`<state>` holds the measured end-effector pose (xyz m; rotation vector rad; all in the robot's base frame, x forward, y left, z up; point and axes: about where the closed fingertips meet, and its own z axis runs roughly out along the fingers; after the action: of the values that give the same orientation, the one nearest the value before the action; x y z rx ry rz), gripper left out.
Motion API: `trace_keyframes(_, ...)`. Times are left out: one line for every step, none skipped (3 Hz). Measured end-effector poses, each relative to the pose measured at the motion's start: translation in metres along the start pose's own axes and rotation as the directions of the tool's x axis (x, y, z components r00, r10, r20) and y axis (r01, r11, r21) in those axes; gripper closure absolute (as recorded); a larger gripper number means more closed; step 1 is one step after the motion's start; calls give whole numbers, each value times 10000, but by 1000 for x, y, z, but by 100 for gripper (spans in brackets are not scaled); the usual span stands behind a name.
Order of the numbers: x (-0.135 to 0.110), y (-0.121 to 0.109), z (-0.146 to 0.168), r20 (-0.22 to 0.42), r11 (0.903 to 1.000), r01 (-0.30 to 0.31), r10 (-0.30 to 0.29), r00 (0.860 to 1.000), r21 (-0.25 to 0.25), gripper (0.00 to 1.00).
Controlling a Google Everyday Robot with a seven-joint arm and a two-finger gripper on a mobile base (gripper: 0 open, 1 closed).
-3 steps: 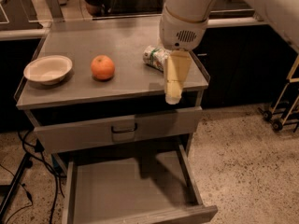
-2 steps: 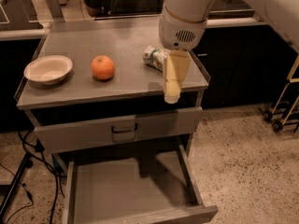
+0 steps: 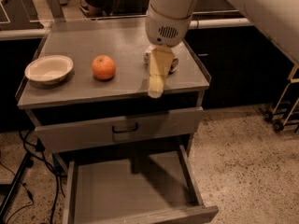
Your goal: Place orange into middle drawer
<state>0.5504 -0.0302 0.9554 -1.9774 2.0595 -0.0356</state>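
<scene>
The orange [image 3: 103,67] sits on the grey worktop [image 3: 117,38], left of the middle and nearer the front edge than the back, resting on the bare surface and touching nothing else. To its left, close to the worktop's left edge, is a white bowl [image 3: 49,69], set apart from the fruit by a strip of bare top. To the right of the orange, well apart from it, the gripper [image 3: 156,88] hangs down from a thick white arm [image 3: 169,13], a pale yellow tapering piece whose tip comes level with the front edge of the worktop, right of the middle. It carries nothing, and from this angle I cannot tell whether it is open or closed. Just behind it, towards the right edge, lies a printed can [image 3: 173,65], mostly hidden by the gripper, so only slivers show on either side. Below the front edge runs a grey drawer front [image 3: 84,134] with a black loop handle [image 3: 124,128]. Beneath that the middle drawer [image 3: 126,190] is pulled far out towards the camera, with its flat grey floor and low side walls in plain view. The orange is on the worktop, not in this drawer. Black cables [image 3: 23,171] trail over the speckled floor [image 3: 247,162] at the left, and a cart's wheels [image 3: 275,120] show at the far right.
</scene>
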Motion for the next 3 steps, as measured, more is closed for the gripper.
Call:
trace_keyframes(-15, -23, 8, -295, 9985, -518, 523, 9982, 188, 0)
trace_keyframes(-27, -43, 17, -213, 9960, -868, 872, 9960, 190, 0)
trace_keyframes(-30, -46, 18, -95, 9959, -857, 860, 9962, 290, 0)
